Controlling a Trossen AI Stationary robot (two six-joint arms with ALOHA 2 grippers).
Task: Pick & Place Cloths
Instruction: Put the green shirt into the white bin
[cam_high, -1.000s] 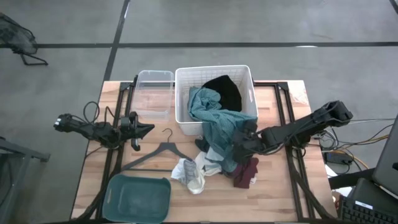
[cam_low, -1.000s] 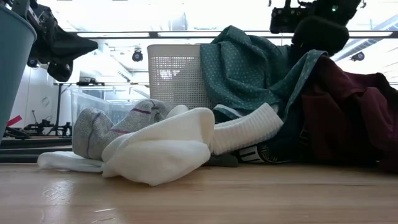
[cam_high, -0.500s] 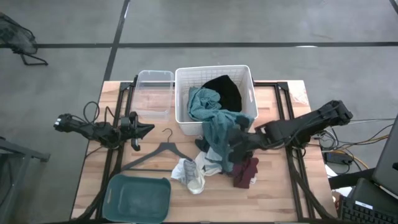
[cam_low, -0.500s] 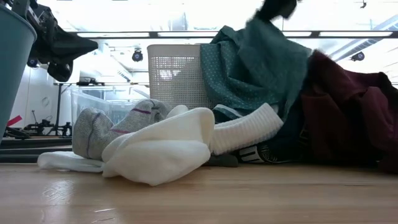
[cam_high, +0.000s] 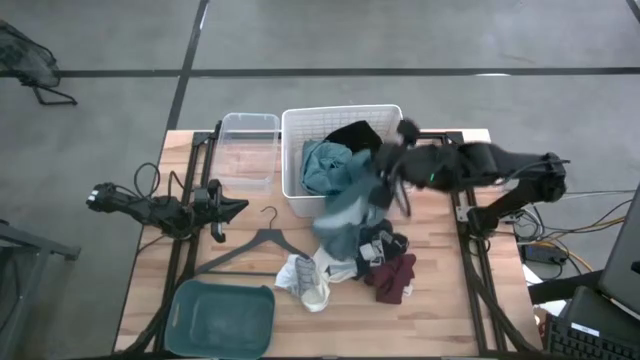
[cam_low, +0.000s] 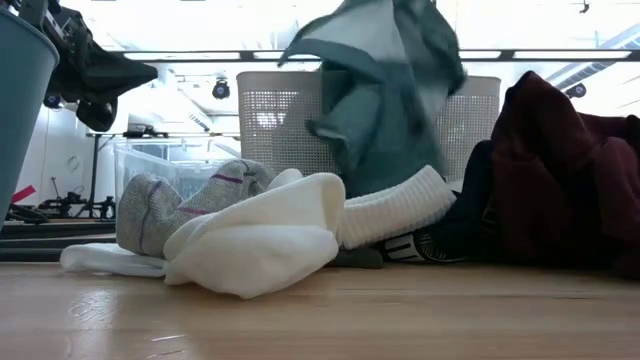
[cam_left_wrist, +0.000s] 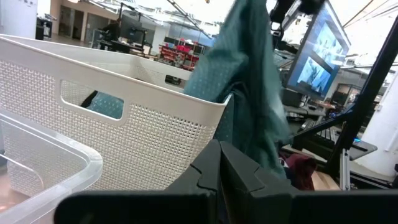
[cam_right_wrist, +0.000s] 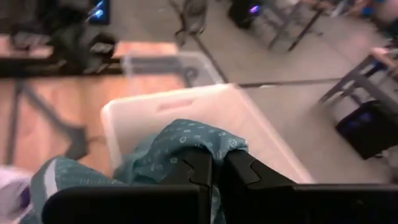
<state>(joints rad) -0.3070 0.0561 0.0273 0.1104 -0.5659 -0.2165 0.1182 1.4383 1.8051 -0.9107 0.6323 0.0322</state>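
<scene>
A large teal-green cloth hangs from my right gripper, which is shut on it, high over the near wall of the white basket. One end of this cloth lies inside the basket beside a black cloth. White-grey cloths, a maroon one and a black printed one lie on the table in front of the basket. My left gripper waits shut at the table's left, pointing level toward the basket. My right gripper pinches a bunched fold of the teal-green cloth between its two fingers, slanting down from the table's right. The cloth hangs slack below the fingers. Its lower end reaches down behind the white cloths, and its other end stays in the basket.
A black hanger lies near my left gripper. A teal bin stands at the near left corner, and a clear plastic box stands left of the basket. Bare wood shows along the near right edge.
My right gripper has risen sharply and gone toward the far edge, over the basket. The teal-green cloth came up with it off the pile; its lower part now hangs and swings in the air while the end in the basket stays. The maroon and black cloths lie uncovered.
</scene>
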